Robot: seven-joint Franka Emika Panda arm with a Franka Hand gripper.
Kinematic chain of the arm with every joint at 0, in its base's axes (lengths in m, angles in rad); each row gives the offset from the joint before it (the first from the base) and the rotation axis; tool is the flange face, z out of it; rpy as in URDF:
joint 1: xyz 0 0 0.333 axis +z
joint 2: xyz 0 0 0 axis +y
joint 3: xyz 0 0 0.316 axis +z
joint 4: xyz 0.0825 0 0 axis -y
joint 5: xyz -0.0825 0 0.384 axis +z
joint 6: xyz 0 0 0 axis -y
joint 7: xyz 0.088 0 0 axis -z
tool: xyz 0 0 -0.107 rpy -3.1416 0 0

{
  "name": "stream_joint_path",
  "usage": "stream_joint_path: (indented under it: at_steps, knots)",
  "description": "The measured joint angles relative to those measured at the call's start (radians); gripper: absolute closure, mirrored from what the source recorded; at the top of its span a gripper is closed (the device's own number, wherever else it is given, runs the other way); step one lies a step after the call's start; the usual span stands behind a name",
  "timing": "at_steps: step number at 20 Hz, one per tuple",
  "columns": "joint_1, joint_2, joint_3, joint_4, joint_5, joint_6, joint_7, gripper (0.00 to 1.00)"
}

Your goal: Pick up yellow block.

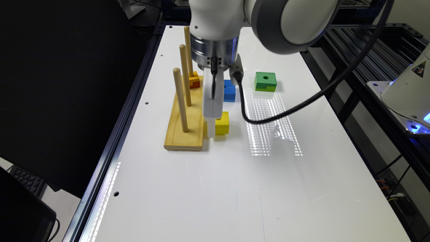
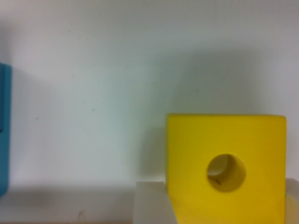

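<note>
1. The yellow block [image 1: 222, 123] sits on the white table [image 1: 235, 188], just beside the pale wooden peg board [image 1: 185, 127], on the side facing the exterior view's right. A blue block [image 1: 229, 90] is a bit further back and a green block [image 1: 265, 81] is well apart toward the exterior view's right, so nothing is crowding it except the board.

2. The gripper [image 1: 211, 129] is down at table level right against the block. In the wrist view one pale finger [image 2: 152, 205] is touching the block's [image 2: 224, 168] side and a sliver of the other shows at the far side, so it straddles the cube. Honestly I can't tell whether it's actually squeezing yet or only resting alongside.

3. Handling guess: painted wood, so stiff and light, and no chance of crushing it. The paint looks smooth and a bit glossy, so it could slip if the pinch is weak or off-centre.

4. Best hold looks like the two flat opposite side faces, centred either side of the round hole [image 2: 226, 172] in the top, low enough to get full finger contact.

5. Main thing to watch: the peg board is close, so a finger could bump it.
</note>
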Motion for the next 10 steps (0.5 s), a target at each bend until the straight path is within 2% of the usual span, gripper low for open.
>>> stream_joint_path:
  at_steps: [5, 10]
  knots:
    - [0.0, -0.081, 0.003, -0.003, 0.0, -0.087, 0.001, 1.0]
    - [0.0, -0.095, 0.004, -0.008, 0.0, -0.096, 0.001, 1.0]
